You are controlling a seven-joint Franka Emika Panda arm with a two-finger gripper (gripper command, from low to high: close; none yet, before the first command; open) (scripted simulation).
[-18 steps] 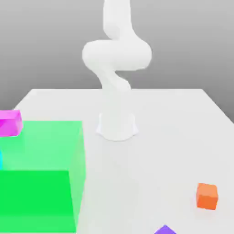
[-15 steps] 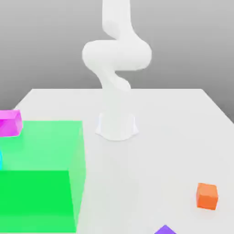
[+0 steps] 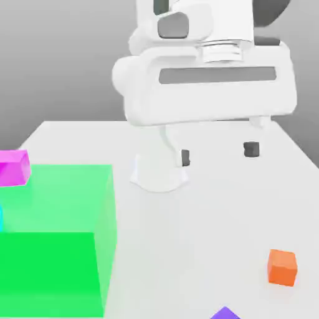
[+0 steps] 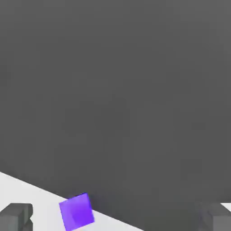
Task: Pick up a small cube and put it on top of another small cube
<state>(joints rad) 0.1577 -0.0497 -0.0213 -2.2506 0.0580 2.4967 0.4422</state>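
Note:
The small violet-purple cube [image 3: 225, 313] lies at the table's near edge, cut off by the exterior view's lower border; the hand view has it [image 4: 76, 211] close to the table's edge. The small orange cube [image 3: 282, 267] rests on the table at the exterior view's right, a little farther back than the violet one. My gripper [image 3: 218, 153] hangs high above the table's middle, open, with two dark fingertips [image 3: 251, 149] spread wide and nothing between them. It is well above and behind both cubes.
A huge translucent green block [image 3: 53, 240] fills the exterior view's lower left. A pink-magenta cube [image 3: 14, 167] sits on top of it at the left edge. The arm's white base [image 3: 159, 173] stands at the table's centre back.
The hand has swung down into the exterior view, large and close, covering the upper arm. The cubes and the green block have not moved.

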